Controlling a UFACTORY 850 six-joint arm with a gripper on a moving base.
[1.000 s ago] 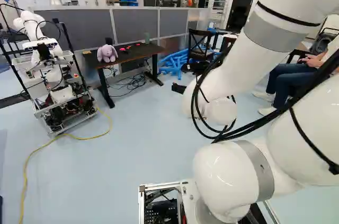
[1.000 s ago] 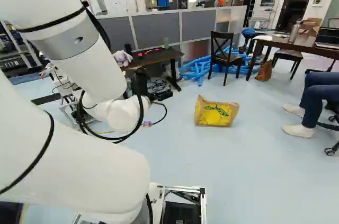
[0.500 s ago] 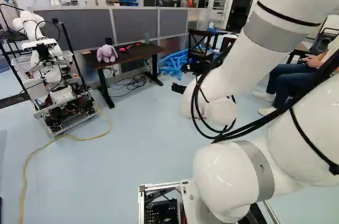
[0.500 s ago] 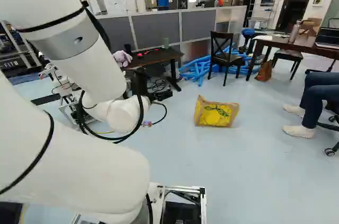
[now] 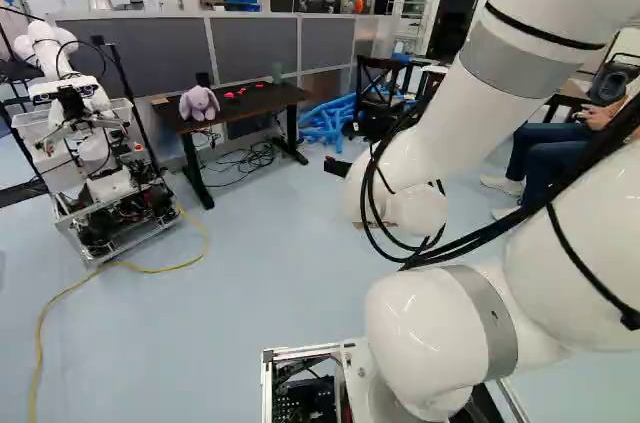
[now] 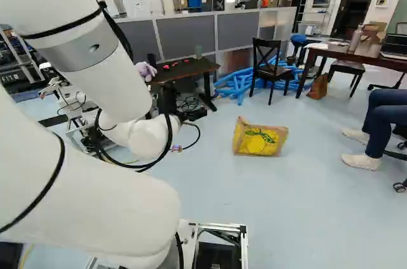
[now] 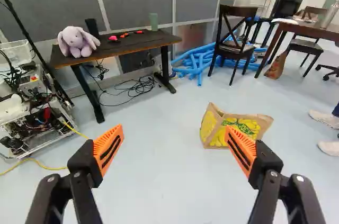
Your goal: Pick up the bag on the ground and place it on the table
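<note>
My gripper [image 6: 193, 114] is mostly hidden behind the arm's wrist in the right base view; only a dark part shows. In the wrist view the gripper [image 7: 175, 147] stands open, its orange pads wide apart with nothing held. The yellow and tan bag [image 7: 233, 127] lies on the floor ahead, beyond the pad on the chair's side, not touched. That same bag [image 6: 259, 140] shows at the middle right of the right base view, while the arm hides most of it in the left one. A dark table [image 7: 127, 45] against the partition carries a purple plush rabbit and small red items.
Another robot [image 5: 100, 163] stands left of the dark table, a yellow cable [image 5: 120, 265] trailing from it. Blue tubes [image 6: 238, 84] and a black chair [image 6: 270, 68] are behind the bag. A brown table [image 6: 356, 55] and a seated person's legs are at the right.
The base has moved slightly: the whole scene shifts a little in both base views, the other robot growing nearer. My arm keeps its pose, and the bag keeps its place on the floor.
</note>
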